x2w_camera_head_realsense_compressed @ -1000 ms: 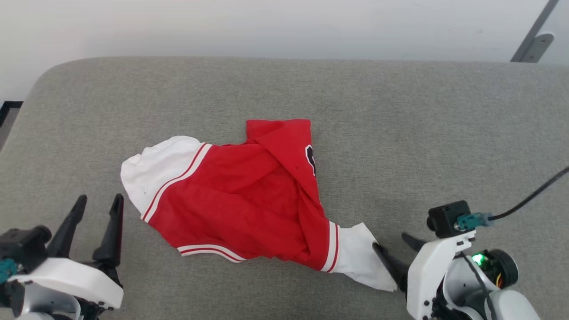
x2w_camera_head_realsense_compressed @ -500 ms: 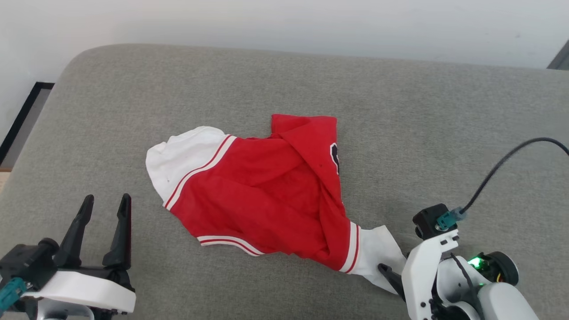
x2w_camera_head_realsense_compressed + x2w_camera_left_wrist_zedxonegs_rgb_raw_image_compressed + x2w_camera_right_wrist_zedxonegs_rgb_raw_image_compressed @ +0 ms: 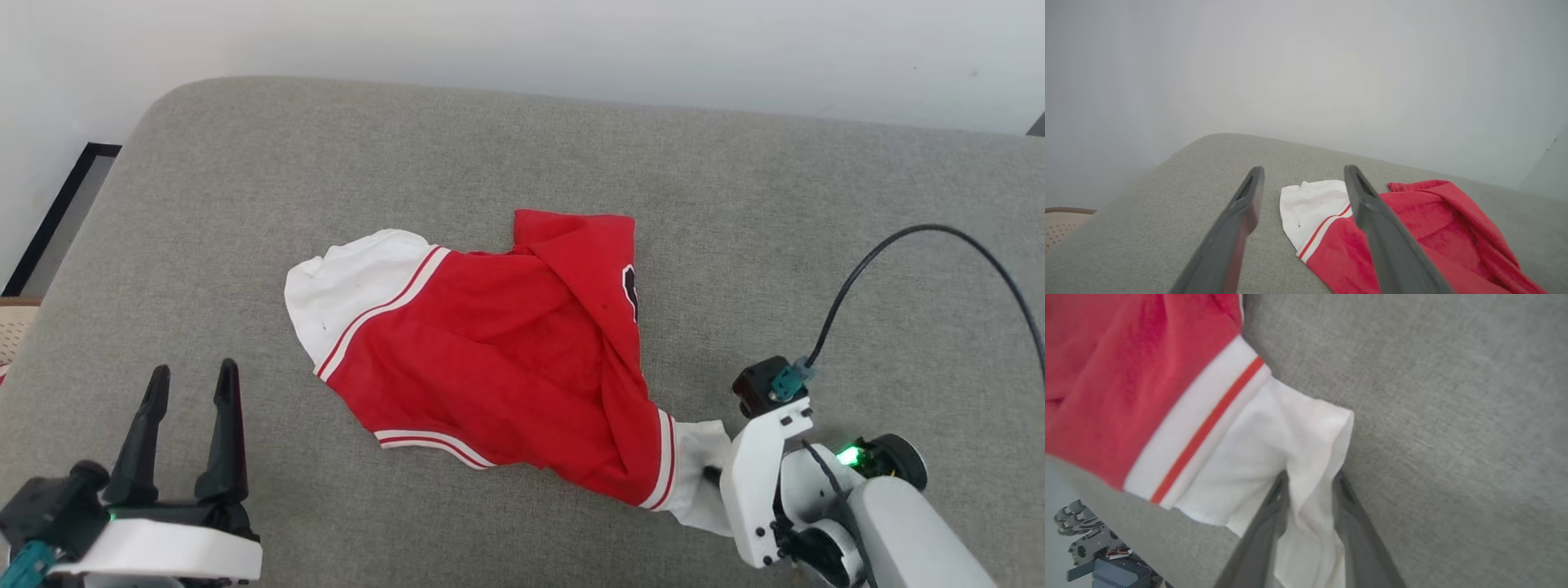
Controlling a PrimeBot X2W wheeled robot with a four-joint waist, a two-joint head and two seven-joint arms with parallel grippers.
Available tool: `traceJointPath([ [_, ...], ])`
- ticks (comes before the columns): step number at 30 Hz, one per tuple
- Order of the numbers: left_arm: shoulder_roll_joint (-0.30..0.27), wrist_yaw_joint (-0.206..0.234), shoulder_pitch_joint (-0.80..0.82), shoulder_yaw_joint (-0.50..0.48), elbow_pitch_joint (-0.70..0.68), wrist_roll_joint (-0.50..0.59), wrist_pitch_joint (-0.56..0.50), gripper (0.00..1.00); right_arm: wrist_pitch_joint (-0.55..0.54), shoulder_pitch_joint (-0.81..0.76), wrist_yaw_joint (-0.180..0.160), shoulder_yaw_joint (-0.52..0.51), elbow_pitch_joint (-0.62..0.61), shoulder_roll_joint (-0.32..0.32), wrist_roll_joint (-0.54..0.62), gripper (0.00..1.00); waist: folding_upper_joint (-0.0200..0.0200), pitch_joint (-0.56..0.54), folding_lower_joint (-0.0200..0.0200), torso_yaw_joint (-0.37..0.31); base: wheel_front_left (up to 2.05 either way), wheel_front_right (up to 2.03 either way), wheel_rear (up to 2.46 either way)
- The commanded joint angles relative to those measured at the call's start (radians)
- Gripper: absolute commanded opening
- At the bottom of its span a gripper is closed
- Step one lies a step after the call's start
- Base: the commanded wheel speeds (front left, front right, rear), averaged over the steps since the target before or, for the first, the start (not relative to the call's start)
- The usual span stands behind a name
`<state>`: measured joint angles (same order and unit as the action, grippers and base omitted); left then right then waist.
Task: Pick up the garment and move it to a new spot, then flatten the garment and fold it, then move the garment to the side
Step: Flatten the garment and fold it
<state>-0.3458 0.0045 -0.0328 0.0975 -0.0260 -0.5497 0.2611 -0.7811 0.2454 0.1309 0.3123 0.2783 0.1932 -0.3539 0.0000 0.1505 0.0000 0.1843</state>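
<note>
The garment (image 3: 506, 351), a red shirt with white sleeve ends and striped trim, lies crumpled in the middle of the grey cushion (image 3: 326, 163). My right gripper (image 3: 712, 474) sits at the shirt's near-right white sleeve, mostly hidden behind its own wrist. In the right wrist view its two fingers stand on either side of a bunched fold of that white sleeve (image 3: 1298, 449), and the right gripper (image 3: 1310, 477) is closing on the cloth. My left gripper (image 3: 194, 369) hovers open at the near left, apart from the shirt. Past the open left gripper (image 3: 1303, 171) lies the other white sleeve (image 3: 1310, 208).
The cushion's rounded far-left corner (image 3: 155, 106) meets a pale wall. A black-framed edge (image 3: 57, 212) runs down the left side. A black cable (image 3: 898, 245) arcs up from my right wrist. Robot base parts (image 3: 1094, 555) show below the cushion's near edge.
The head camera has shifted, so the whole picture moved right. My right gripper slid onto the white sleeve and its jaws narrowed around the cloth. The left gripper stayed open.
</note>
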Motion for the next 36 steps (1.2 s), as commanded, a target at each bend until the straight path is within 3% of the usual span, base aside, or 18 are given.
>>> traceJointPath([
  [1, 0.021, -0.015, -0.02, -0.026, -0.005, 0.017, 0.005, 1.0, -0.001, -0.003, 0.0, 0.019, 0.029, 0.003, -0.021, 0.0, 0.0, -0.004, 0.0, -0.002, 0.0, 0.0, 0.0],
  [8, 0.089, -0.067, -0.052, -0.101, -0.007, 0.073, 0.005, 1.0, -0.034, 0.042, 0.0, -0.007, -0.059, 0.064, -0.079, 0.0, 0.0, -0.022, 0.0, -0.015, 0.0, 0.0, 0.0],
  [20, 0.151, -0.118, -0.053, -0.156, 0.006, 0.129, 0.005, 1.0, -0.119, 0.079, 0.0, -0.207, -0.178, 0.151, -0.056, 0.0, 0.0, -0.028, 0.0, -0.022, 0.0, 0.0, 0.0],
  [26, 0.169, -0.128, -0.047, -0.162, 0.015, 0.139, 0.005, 1.0, -0.1, 0.098, 0.0, -0.298, -0.094, 0.167, -0.012, 0.0, 0.0, -0.025, 0.0, -0.014, 0.0, 0.0, 0.0],
  [31, 0.174, -0.133, -0.038, -0.161, 0.024, 0.144, 0.005, 1.0, -0.009, 0.131, 0.0, -0.315, 0.048, 0.16, 0.017, 0.0, 0.0, -0.022, 0.0, -0.007, 0.0, 0.0, 0.0],
  [32, 0.175, -0.134, -0.038, -0.161, 0.026, 0.144, 0.005, 1.0, 0.011, 0.138, 0.0, -0.315, 0.079, 0.154, 0.018, 0.21, 0.0, -0.023, 0.0, -0.007, 0.0, 0.0, 0.0],
  [34, 0.176, -0.135, -0.038, -0.16, 0.03, 0.143, 0.005, 1.0, 0.043, 0.15, 0.0, -0.31, 0.134, 0.146, 0.029, 1.0, 0.0, -0.028, 0.0, -0.006, 0.0, 0.0, 0.0],
  [36, 0.174, -0.134, -0.04, -0.157, 0.032, 0.145, 0.005, 1.0, 0.07, 0.163, 0.0, -0.3, 0.164, 0.146, 0.032, 1.0, 0.0, -0.032, 0.0, -0.004, 0.0, 0.0, 0.0],
])
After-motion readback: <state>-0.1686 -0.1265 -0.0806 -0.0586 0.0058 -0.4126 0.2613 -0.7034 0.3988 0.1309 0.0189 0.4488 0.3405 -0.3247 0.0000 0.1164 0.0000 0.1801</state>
